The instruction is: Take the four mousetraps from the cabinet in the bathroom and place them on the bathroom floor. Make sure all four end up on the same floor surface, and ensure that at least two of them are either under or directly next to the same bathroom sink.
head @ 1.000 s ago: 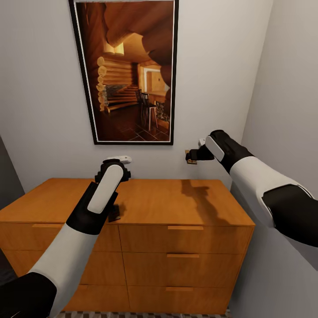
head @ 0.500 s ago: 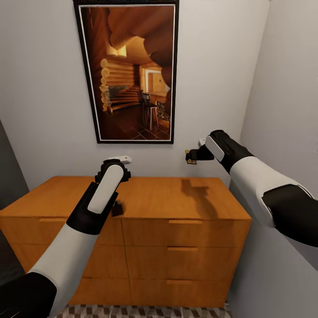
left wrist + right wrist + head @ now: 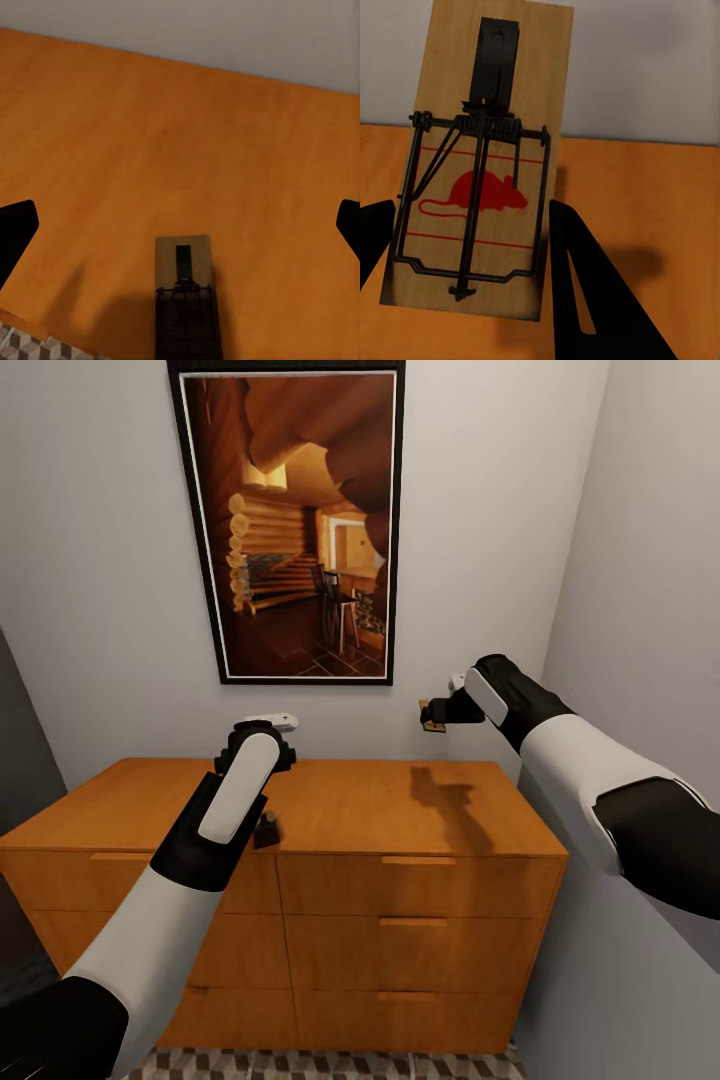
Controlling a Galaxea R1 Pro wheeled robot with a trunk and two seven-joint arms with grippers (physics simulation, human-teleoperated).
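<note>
One mousetrap (image 3: 480, 172) is gripped by the right hand (image 3: 437, 712) above the cabinet (image 3: 400, 810); left hand (image 3: 262, 830) gapes open.

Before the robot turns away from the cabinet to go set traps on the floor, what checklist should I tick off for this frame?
1. Right pincer holds a mousetrap: ok, its board sits between the fingers.
2. Left pincer holds a second mousetrap: no; the fingers look spread wide.
3. Both arms above the cabinet top: ok.
4. Other two mousetraps located: cannot tell.
5. Bathroom floor within reach: cannot tell; just a strip shows below the drawers.
</note>
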